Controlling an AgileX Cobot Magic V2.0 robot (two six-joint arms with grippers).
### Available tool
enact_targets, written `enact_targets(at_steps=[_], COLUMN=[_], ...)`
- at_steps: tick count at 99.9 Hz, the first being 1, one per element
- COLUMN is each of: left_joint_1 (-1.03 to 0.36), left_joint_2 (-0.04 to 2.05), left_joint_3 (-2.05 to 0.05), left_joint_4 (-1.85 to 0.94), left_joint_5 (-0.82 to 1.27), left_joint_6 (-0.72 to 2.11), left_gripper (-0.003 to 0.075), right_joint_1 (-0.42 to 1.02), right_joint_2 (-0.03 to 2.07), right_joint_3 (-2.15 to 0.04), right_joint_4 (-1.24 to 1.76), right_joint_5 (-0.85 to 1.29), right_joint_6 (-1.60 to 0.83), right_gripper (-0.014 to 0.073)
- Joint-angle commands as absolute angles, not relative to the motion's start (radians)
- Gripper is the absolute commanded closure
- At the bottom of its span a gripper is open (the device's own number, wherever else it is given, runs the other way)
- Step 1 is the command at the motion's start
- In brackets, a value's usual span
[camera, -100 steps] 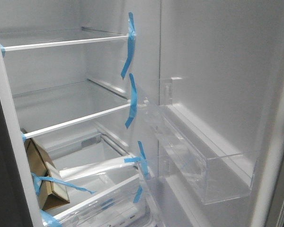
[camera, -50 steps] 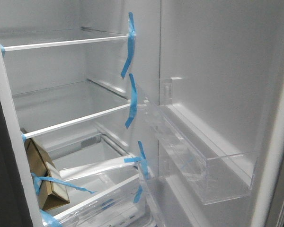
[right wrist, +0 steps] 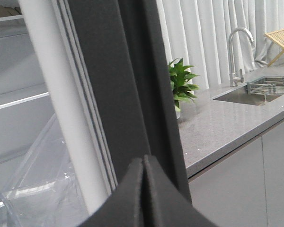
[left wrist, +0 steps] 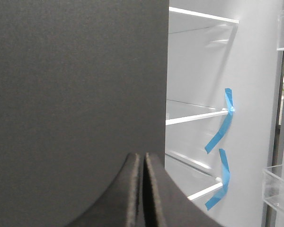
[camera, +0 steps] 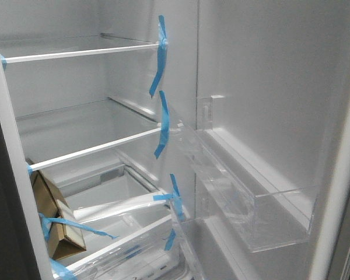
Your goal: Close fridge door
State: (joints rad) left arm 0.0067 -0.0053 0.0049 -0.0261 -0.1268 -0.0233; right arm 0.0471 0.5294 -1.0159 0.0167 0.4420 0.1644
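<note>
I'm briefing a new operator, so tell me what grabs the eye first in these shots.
Strips of blue tape hang from the front ends of the glass shelves inside the open fridge. A brown cardboard box sits low on the left, also taped. The fridge door stands open at the right, its clear bin empty, and the right gripper is shut at the door's dark edge.

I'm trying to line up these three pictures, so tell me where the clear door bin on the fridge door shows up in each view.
Front view: the clear door bin juts from the white lining of the fridge door, right of centre.
Left wrist view: a clear bin corner shows at the right edge, probably the same bin.
Right wrist view: clear bin wall at lower left, beside the door's dark edge.
Shared landmark: the white-edged fridge shelves appear in the front and left wrist views.
</note>
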Motion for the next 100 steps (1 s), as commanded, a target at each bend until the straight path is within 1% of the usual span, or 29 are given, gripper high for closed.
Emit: enact_targets(at_steps=[1, 13, 29, 36, 48, 60, 87, 100], left_joint_1=[0.004, 0.004, 0.004, 0.004, 0.004, 0.004, 0.004, 0.004], left_joint_2=[-0.015, -0.015, -0.015, -0.015, -0.015, -0.015, -0.015, -0.015], left_joint_3=[0.040, 0.040, 0.040, 0.040, 0.040, 0.040, 0.040, 0.040], left_joint_4=[-0.030, -0.030, -0.030, -0.030, -0.030, -0.030, -0.030, -0.030], left_joint_5=[-0.200, -0.200, -0.200, -0.200, -0.200, -0.200, -0.200, -0.200], left_joint_6=[-0.025, -0.025, -0.025, -0.025, -0.025, -0.025, -0.025, -0.025], left_gripper=[0.0740, 0.0740, 0.0740, 0.0740, 0.0740, 0.0740, 0.0740, 0.0740], right_joint_1=[0.040, 0.037, -0.011, -0.067, -0.230, -0.320, -0.336, -0.379], right_joint_2=[0.545, 0.545, 0.549, 0.565, 0.586, 0.596, 0.693, 0.760], right_joint_3=[-1.045, -1.045, -1.045, -1.045, -1.045, -1.045, -1.045, -1.045], right_joint_4=[-0.030, -0.134, -0.168, -0.159, -0.089, -0.045, 0.095, 0.254], right_joint_5=[0.366, 0.366, 0.382, 0.382, 0.395, 0.395, 0.305, 0.236], right_joint_6=[0.184, 0.276, 0.294, 0.294, 0.292, 0.290, 0.290, 0.294], right_gripper=[0.0666, 0.0666, 0.0666, 0.0666, 0.0666, 0.0666, 0.0666, 0.0666])
